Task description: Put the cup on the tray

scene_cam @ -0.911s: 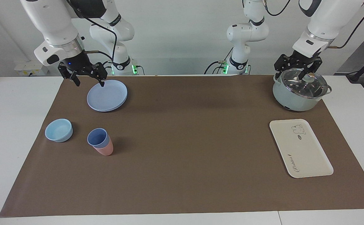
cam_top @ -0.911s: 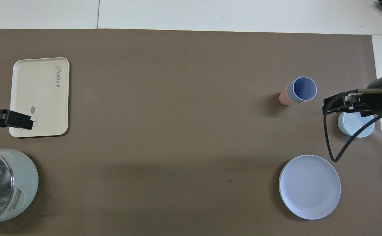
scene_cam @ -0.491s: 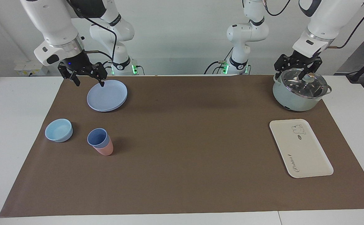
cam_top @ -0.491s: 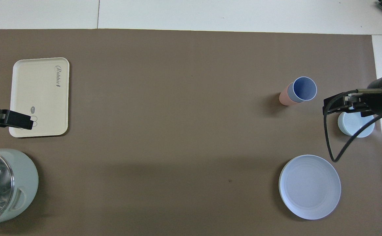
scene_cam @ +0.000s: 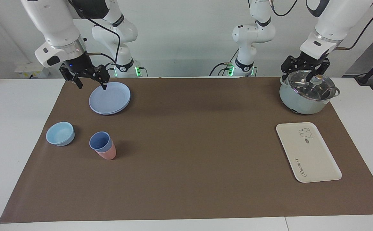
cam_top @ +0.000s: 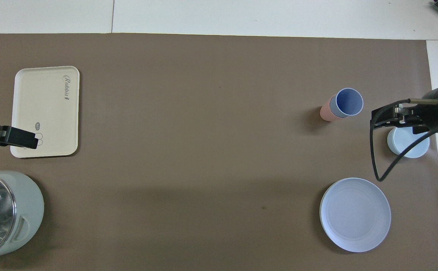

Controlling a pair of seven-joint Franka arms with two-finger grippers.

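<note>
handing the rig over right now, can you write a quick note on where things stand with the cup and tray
Right gripper: jaws open, empty, raised near the light-blue bowl.
Left gripper: jaws open, empty, waiting over the tray.
The cup sits nested in the pink tumbler at the right arm's end of the table, beside the light-blue bowl.
The tray lies bare at the left arm's end.
Done: nothing yet.
Left: grasp the cup, lift it out, carry it across, set it on the tray.

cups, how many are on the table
2. The periwinkle-blue cup sits nested in the salmon-pink cup, both toward the right arm's end, beside the light-blue bowl. None appears hidden.
</note>
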